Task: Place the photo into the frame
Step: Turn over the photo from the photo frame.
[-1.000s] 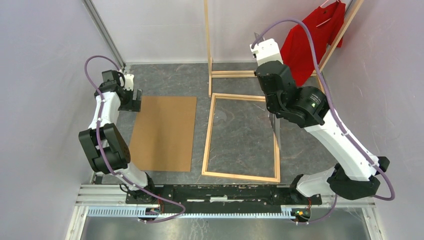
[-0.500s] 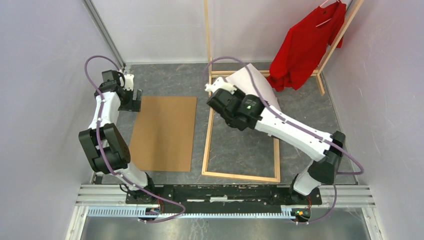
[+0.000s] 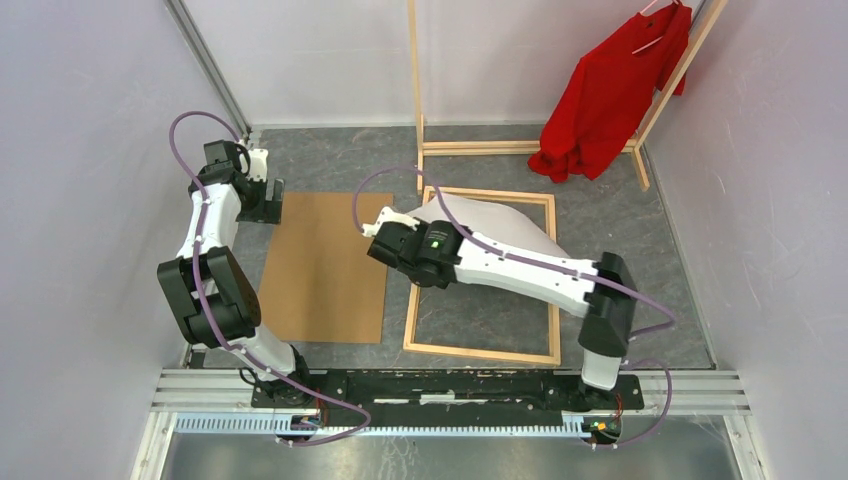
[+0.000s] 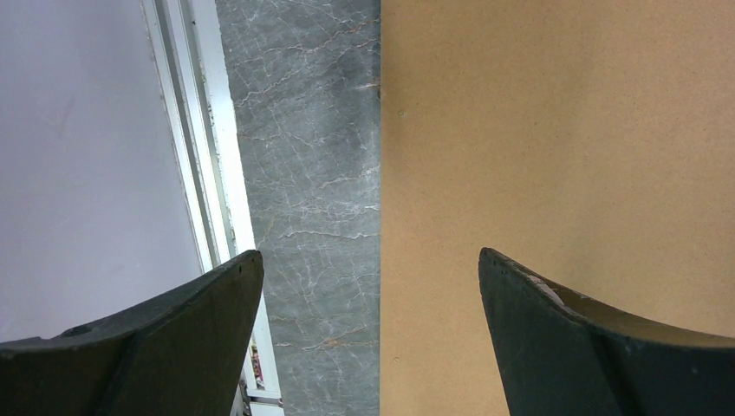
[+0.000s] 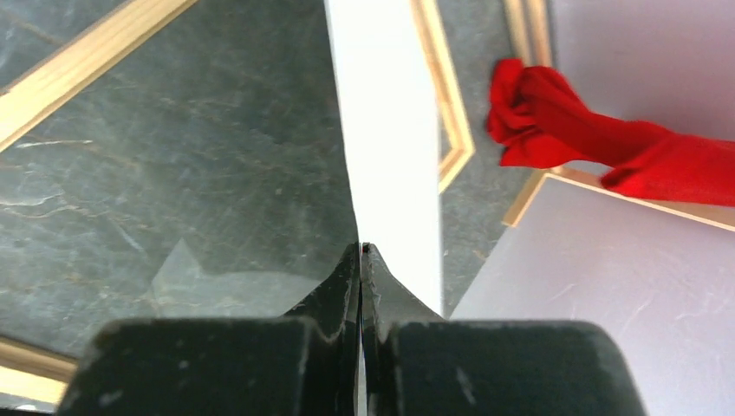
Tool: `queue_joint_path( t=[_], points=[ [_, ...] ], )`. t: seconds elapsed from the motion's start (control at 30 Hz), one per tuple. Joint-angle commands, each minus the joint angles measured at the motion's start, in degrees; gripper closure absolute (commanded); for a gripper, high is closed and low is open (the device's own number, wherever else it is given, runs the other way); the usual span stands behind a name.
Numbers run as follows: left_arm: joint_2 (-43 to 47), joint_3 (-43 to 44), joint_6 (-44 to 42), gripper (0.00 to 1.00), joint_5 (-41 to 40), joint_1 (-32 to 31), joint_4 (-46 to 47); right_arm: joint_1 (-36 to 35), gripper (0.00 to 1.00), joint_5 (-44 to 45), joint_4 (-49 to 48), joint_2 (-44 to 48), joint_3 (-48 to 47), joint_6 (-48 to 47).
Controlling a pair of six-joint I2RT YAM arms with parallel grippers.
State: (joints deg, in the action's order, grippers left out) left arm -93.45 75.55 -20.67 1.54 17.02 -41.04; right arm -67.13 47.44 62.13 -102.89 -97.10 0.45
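Observation:
The photo (image 3: 495, 215) shows its plain white reverse and curves over the far half of the frame (image 3: 480, 352), a light wood rectangle lying flat on the grey floor. My right gripper (image 3: 408, 228) is shut on the photo's left edge, near the frame's far left corner. In the right wrist view the jaws (image 5: 360, 251) are closed on the thin white sheet (image 5: 390, 130), with the frame's rails (image 5: 78, 65) below. My left gripper (image 3: 270, 200) is open and empty over the far left corner of the brown backing board (image 3: 325, 265). The board also shows in the left wrist view (image 4: 563, 130).
A tall wooden clothes rack (image 3: 415, 100) with a red shirt (image 3: 610, 95) stands at the back right, just behind the frame. Pale walls close in on both sides. A white floor rail (image 4: 204, 173) runs left of the backing board.
My right arm has swung down and to the left with the photo, from high beside the red shirt to low over the frame. The left arm has not moved.

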Motion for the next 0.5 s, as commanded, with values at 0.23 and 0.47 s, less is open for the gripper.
queue_joint_path(
  t=[0.23, 0.47],
  points=[
    [1.73, -0.62, -1.56, 0.00, -1.20, 0.32, -0.02, -1.51, 1.00, -13.46, -9.09, -5.99, -0.55, 14.52],
    [1.93, -0.74, -1.28, 0.00, -0.94, 0.33, -0.02, 3.09, 1.00, -15.35, -13.79, -5.45, -1.36, 39.54]
  ],
)
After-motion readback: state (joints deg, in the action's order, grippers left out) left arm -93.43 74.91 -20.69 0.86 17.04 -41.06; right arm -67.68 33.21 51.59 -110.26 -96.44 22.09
